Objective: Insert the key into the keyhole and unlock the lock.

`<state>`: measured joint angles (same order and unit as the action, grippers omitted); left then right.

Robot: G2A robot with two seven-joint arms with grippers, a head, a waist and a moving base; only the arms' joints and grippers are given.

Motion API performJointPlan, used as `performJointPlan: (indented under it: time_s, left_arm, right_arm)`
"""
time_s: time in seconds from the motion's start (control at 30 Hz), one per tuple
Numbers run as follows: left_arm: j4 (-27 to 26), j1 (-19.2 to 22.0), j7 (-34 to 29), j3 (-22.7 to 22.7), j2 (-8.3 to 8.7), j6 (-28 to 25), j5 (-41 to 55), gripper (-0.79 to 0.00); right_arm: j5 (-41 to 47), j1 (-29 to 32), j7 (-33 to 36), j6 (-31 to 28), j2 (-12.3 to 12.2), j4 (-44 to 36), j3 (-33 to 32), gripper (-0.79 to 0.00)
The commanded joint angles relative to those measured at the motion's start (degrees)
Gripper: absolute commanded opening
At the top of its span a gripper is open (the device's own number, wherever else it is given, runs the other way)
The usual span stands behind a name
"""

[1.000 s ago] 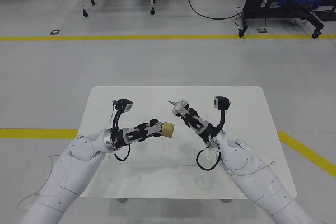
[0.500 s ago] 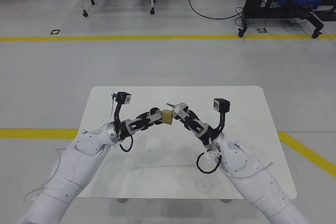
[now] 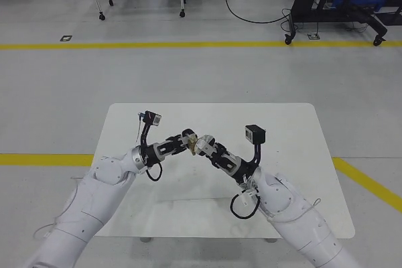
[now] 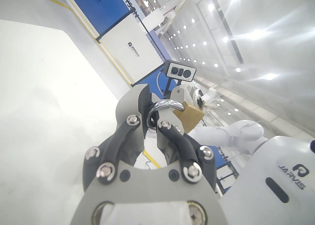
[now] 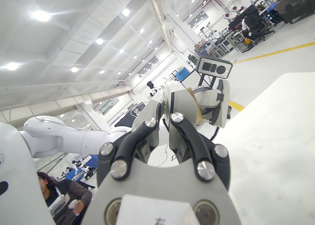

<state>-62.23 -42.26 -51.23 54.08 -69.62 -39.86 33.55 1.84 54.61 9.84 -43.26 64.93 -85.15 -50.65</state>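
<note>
1. The lock [image 4: 190, 117] hangs in the air over the middle of the table [image 3: 295, 127], touching nothing below it. Your left pincer [image 4: 153, 112] is pinching its steel loop [image 4: 167, 104], so the brass body juts out past the fingers, tilted.
2. Your right pincer [image 5: 168, 104] sits right against the lock's body. Its fingers are pressed together on what looks like the key [image 4: 208, 105] (most of the key is hidden, and so is the keyhole).
3. First risk: the lock is gripped by the loop alone. A push from the key could swing the body round that loop, and the tip would then skate across the brass instead of going in.
4. Second risk: the key has little to hold. If it meets the face at an angle, it may twist or slide back between the fingers, or drop to the table.
5. Third risk: when you turn the key, the whole body may roll with it (nothing braces the body itself). That would strain the left grip and leave the lock fastened.
6. The lock is a small, squared block of dull yellow brass with a bright, curved steel loop. I can't tell whether both legs of the loop are seated.
</note>
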Motion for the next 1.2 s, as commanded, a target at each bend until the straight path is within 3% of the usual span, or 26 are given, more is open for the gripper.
performJointPlan:
  time_s: [0.0,0.2,0.47,0.57,1.03,1.17]
  left_arm:
    - [1.83,0.6,-5.92,-0.39,-0.36,2.43,7.03,-0.785]
    - [10.79,3.97,-23.98,-1.82,-2.59,10.79,26.28,-0.785]
    - [23.86,8.45,-35.43,-3.8,-6.76,23.13,39.82,-0.785]
    - [27.78,10.72,-35.66,-5.28,-7.84,26.01,38.22,-0.785]
    - [27.61,10.5,-35.14,-5.23,-7.85,26.14,38.31,-0.785]
    - [26.02,8.39,-21.52,-3.95,-8.16,27.63,39.38,-0.785]
  right_arm:
    - [-0.41,0.36,-0.41,-0.76,0.14,-0.17,-0.37,-0.785]
    - [-1.05,2.14,-1.6,-4.03,0.22,-0.92,-2.76,-0.785]
    - [-3.66,7.35,-2.81,-7.61,-0.57,-3.97,-8.55,-0.785]
    - [-4.14,8.69,-2.84,-6.9,-0.76,-4.56,-10.29,-0.785]
    - [-4.31,8.8,-2.87,-6.53,-0.77,-4.76,-10.57,-0.785]
    - [-15.74,11.2,-9.4,-1.26,-0.24,-8.44,-11.95,-0.785]
